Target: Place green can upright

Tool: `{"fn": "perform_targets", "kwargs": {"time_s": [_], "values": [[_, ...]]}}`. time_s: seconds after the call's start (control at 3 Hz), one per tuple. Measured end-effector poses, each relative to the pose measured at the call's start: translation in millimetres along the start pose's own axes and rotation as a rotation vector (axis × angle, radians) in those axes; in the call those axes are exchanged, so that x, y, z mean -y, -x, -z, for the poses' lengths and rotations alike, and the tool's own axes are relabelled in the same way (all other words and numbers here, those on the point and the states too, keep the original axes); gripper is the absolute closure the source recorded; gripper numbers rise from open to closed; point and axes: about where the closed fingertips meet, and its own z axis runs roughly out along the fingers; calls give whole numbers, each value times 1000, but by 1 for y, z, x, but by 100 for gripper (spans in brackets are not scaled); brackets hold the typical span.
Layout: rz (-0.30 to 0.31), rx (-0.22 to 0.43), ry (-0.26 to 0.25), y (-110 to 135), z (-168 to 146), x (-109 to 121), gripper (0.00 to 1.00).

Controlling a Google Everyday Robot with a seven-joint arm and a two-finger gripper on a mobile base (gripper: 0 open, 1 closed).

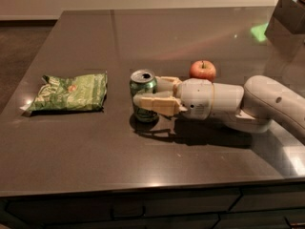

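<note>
The green can (pixel 142 109) stands upright on the dark table (pixel 143 166), silver top with its opening facing up. My gripper (pixel 148 91) reaches in from the right, low over the table. Its pale fingers (pixel 159 105) sit on either side of the can, one across its near side and one behind it, opened wide. The can's base rests on the table.
A flat crinkled green snack bag (pixel 69 92) lies to the left of the can. A red apple (pixel 202 70) sits just behind my wrist. A dark box (pixel 286 20) stands at the far right corner. The table's front edge runs close below.
</note>
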Motion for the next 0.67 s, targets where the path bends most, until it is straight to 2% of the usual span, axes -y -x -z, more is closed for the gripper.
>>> {"fn": "perform_targets", "kwargs": {"time_s": [0.33,0.67], "values": [[1,0,3,1,-2,-1,0],[1,0,4,1,-2,-1,0]]}}
